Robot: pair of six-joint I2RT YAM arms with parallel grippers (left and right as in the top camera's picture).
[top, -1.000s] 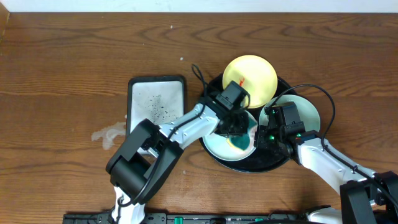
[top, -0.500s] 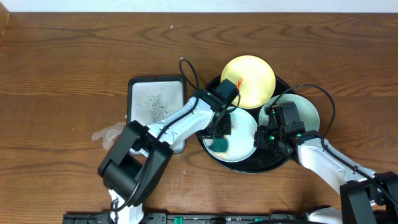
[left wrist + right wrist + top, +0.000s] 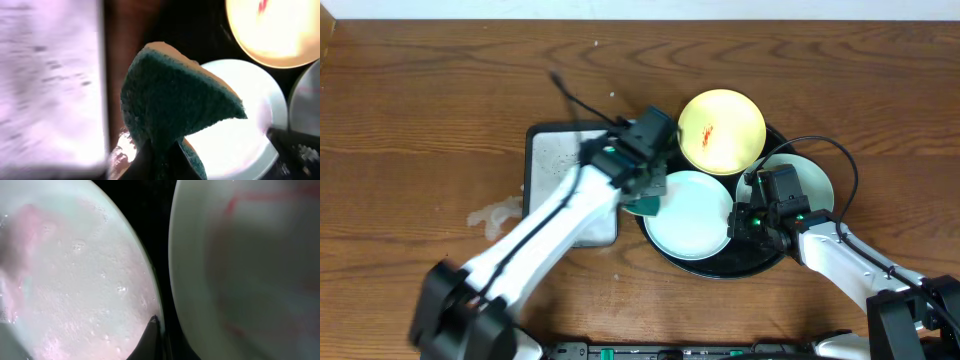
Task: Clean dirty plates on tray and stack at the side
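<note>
At the left rim of the tray (image 3: 720,268), near the frame's centre, the left gripper (image 3: 648,192) is carrying the sponge (image 3: 644,207), its fingers pinching the sponge's lower edge. It is hanging between the grey tray (image 3: 548,160) and the middle plate (image 3: 692,215), and the arm is blurring with speed. The right gripper (image 3: 748,215) is sitting at that plate's right rim with its fingers pressed together. Whether the rim is lying between them, I cannot tell.

All three plates are lying on the tray. The yellow plate (image 3: 723,131), at upper right, is showing a red smear. The right plate (image 3: 817,178) is showing red streaks in the right wrist view.

To do this well, the left arm should be keeping its pinch firm and clearing the tray's rim. The middle plate is looking wet and faintly pink, so another pass is probably needed. The right gripper should be steadying it meanwhile.

A second ago the sponge was rubbing the middle plate near its centre, then its lower left. Now it is off the plate. The right gripper is staying put.
</note>
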